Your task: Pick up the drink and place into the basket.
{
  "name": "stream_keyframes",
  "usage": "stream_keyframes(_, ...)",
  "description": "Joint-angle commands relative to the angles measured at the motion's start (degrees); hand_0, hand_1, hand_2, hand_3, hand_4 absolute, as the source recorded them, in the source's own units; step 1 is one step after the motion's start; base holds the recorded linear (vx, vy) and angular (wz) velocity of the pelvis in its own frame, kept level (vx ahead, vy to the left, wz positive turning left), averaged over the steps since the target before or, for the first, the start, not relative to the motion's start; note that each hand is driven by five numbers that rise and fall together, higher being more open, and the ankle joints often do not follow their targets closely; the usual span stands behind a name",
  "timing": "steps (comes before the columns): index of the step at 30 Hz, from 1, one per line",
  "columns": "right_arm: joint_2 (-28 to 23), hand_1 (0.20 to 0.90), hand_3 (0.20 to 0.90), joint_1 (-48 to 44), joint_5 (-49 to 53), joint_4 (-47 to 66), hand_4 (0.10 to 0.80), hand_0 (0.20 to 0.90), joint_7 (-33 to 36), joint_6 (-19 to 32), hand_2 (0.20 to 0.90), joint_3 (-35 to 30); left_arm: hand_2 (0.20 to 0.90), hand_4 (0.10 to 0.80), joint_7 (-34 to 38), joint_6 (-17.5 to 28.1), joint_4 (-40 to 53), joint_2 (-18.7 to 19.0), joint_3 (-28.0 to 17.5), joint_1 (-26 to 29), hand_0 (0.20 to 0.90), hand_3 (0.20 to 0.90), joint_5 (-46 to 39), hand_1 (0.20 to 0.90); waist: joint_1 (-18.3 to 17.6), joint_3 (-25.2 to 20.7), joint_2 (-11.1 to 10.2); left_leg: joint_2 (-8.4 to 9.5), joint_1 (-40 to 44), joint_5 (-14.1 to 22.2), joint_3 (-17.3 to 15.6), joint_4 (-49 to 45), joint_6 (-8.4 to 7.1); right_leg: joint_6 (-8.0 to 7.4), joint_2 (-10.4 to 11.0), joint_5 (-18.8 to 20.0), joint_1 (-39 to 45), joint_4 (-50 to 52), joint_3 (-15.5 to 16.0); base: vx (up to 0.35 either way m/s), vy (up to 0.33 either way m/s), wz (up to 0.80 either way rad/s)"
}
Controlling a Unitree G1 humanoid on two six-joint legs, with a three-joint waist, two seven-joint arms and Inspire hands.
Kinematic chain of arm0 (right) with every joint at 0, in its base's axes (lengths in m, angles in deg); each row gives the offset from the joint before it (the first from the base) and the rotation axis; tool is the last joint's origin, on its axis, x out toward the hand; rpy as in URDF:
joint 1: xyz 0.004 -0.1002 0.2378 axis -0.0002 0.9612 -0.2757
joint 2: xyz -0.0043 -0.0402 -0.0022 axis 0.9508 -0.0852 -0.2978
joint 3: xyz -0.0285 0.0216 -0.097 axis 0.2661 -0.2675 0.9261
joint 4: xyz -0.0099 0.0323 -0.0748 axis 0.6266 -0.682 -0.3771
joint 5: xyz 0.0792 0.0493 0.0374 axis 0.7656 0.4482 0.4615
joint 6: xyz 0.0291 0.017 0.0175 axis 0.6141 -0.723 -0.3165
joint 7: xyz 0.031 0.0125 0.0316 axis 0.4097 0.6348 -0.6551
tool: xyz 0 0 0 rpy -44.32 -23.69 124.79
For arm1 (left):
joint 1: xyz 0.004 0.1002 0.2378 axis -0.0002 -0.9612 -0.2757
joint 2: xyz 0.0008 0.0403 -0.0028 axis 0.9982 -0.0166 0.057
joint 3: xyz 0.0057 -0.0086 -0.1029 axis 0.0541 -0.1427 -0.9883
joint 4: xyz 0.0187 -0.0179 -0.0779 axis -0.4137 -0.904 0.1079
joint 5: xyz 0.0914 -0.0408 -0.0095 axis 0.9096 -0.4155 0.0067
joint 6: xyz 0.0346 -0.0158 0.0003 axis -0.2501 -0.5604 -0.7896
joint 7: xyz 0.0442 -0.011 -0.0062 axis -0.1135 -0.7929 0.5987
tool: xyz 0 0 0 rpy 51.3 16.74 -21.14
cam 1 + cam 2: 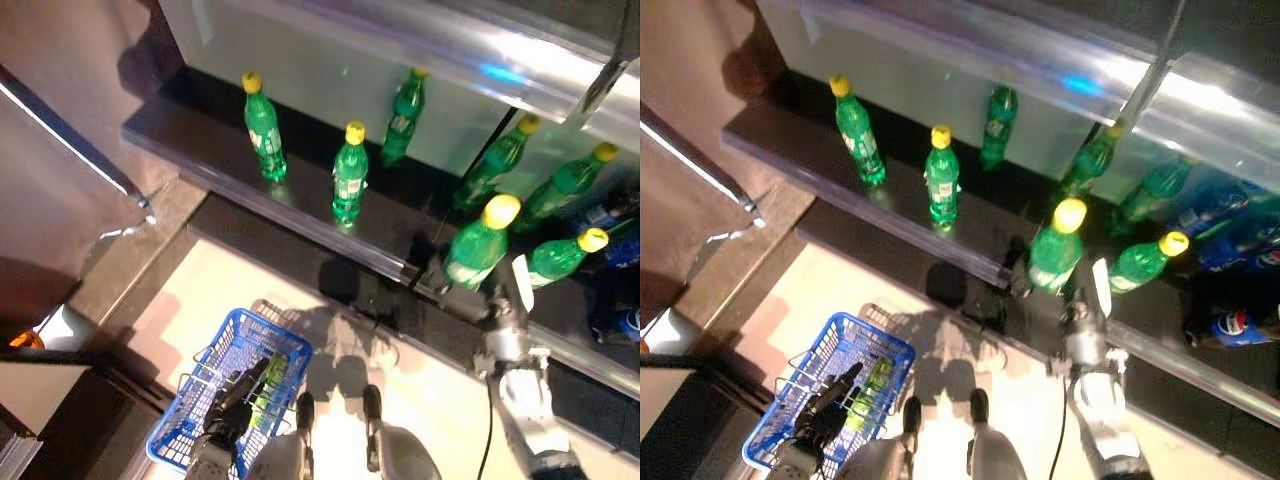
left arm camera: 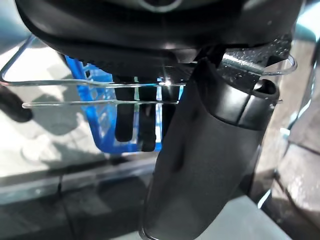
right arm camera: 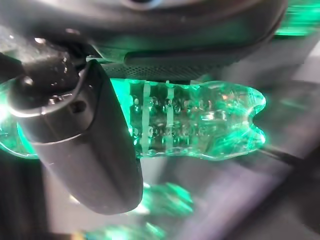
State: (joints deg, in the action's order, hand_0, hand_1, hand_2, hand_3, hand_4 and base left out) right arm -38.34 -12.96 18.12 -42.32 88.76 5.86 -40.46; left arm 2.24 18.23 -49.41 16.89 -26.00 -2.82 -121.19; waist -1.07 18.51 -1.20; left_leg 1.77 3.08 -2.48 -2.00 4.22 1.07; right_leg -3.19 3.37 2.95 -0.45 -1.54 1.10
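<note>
My right hand (image 1: 497, 300) is shut on a green bottle with a yellow cap (image 1: 478, 247), upright at the front of the dark shelf (image 1: 300, 222). In the right wrist view my thumb (image 3: 85, 150) and fingers wrap the bottle's ribbed lower part (image 3: 200, 125), and its base shows free above the shelf. My left hand (image 1: 235, 400) is shut on the thin wire handles (image 2: 75, 92) of the blue basket (image 1: 175, 440), which hangs low at the left. A green drink (image 1: 270, 385) lies in the basket.
More green bottles stand on the shelf: at the left (image 1: 264, 128), in the middle (image 1: 350, 172), at the back (image 1: 403, 118) and to the right (image 1: 560, 255). Blue-labelled bottles (image 1: 615, 250) stand at the far right. A metal rail (image 1: 75, 140) runs at the left.
</note>
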Motion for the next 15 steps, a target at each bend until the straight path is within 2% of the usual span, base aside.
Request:
stream_keyframes(1, -0.28, 0.300, 0.200, -0.26, -3.66, 0.51, 0.100, 0.300, -5.81, 2.84, 0.300, 3.13, 0.300, 0.100, -2.41, 5.44, 0.75, 2.98, -0.29, -0.92, 0.300, 0.200, -0.01, 0.300, -0.60, -13.04, -0.38, 4.88, -0.98, 9.12, -2.07, -6.49, 1.36, -1.66, -1.51, -1.21, -0.52, -0.24, -0.59, 0.014, 0.029, 0.03)
stream_keyframes(4, -0.91, 0.300, 0.200, 0.36, -6.02, -3.36, 0.100, 0.300, -9.06, 0.06, 0.300, 6.47, 0.300, 0.100, 0.04, 5.50, -0.13, 4.64, 0.04, 0.11, 0.300, 0.200, 3.64, 0.300, -0.89, -13.40, -0.45, 4.86, -0.06, 9.27, -2.47, -6.50, 1.37, -1.35, -1.60, -1.53, 0.56, -0.17, -0.50, 0.017, 0.031, 0.05)
stream_keyframes(8, -4.06, 0.300, 0.200, -0.03, -19.94, -4.40, 0.100, 0.300, -8.27, 1.10, 0.300, 11.06, 0.300, 0.100, 0.12, 6.55, 0.32, 6.81, 1.44, 1.72, 0.300, 0.200, 6.45, 0.300, -0.81, -13.44, -0.16, 4.92, 0.85, 9.09, -2.24, -6.18, 1.45, -1.20, -1.52, -2.04, 1.66, 0.09, 0.03, 0.012, 0.017, 0.01)
stream_keyframes(12, -7.58, 0.300, 0.200, -1.97, -21.92, -4.82, 0.100, 0.300, -10.35, -3.25, 0.300, 14.95, 0.300, 0.100, 0.19, 8.21, 6.67, 9.22, 4.21, 2.29, 0.300, 0.200, 9.47, 0.300, 0.73, -12.88, 0.02, 5.09, 0.98, 8.64, -0.93, -6.06, 1.35, -1.22, -0.98, -2.41, 2.31, 0.24, 1.70, -0.007, 0.005, 0.06)
stream_keyframes(15, -8.65, 0.300, 0.200, -3.15, -24.13, -5.68, 0.100, 0.300, -12.23, -5.50, 0.300, 16.79, 0.300, 0.100, -3.19, 8.53, 12.77, 10.24, 5.94, 2.12, 0.300, 0.200, 11.03, 0.300, 2.34, -12.41, 0.26, 5.27, 0.67, 8.36, 0.15, -6.24, 1.22, -1.24, -0.39, -2.68, 2.63, 0.28, 3.22, -0.020, 0.010, 0.22)
